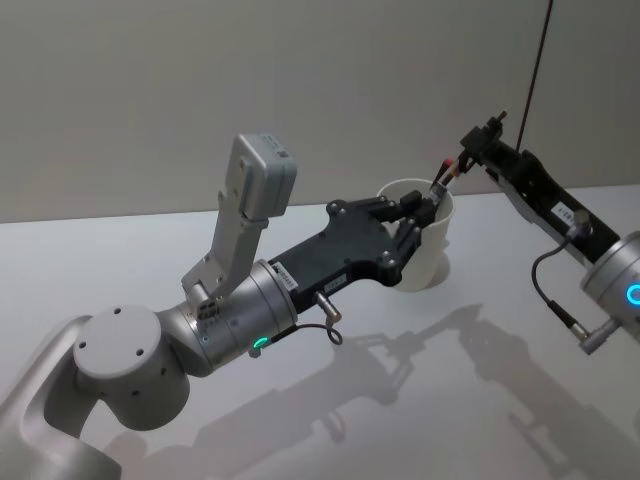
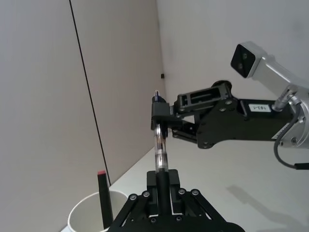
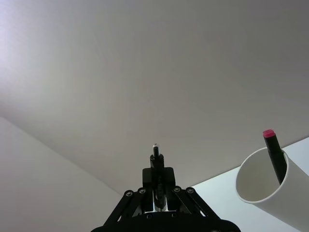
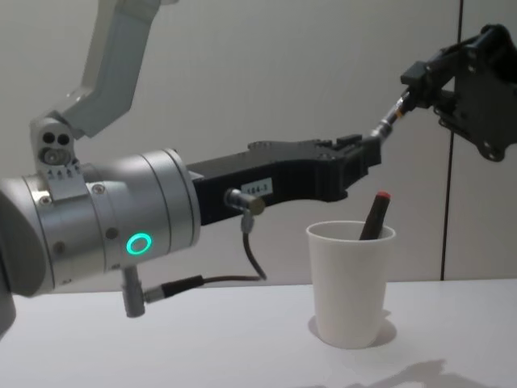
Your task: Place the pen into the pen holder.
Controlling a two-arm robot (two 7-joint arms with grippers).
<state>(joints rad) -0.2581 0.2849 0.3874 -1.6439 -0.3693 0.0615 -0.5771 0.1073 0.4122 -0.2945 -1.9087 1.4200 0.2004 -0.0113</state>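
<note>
A clear-barrelled pen [image 4: 389, 120] hangs slanted in the air above the pen holder [image 4: 350, 279], a white paper cup standing on the table. My left gripper [image 4: 367, 150] is shut on the pen's lower end. My right gripper [image 4: 412, 87] is shut on its upper end. In the left wrist view the pen [image 2: 159, 150] runs straight from my left gripper [image 2: 163, 178] up to the right gripper [image 2: 159, 115]. From the head view, the pen [image 1: 446, 176] sits just over the cup's far rim [image 1: 412, 184]. The right wrist view has my right gripper [image 3: 155, 175] closed on the pen.
A dark pen with a red top [image 4: 373, 214] leans inside the cup, also visible as the dark pen [image 3: 274, 155] beside the cup wall [image 3: 270, 193]. The white table [image 1: 470, 420] spreads open around the cup. A pale wall stands close behind.
</note>
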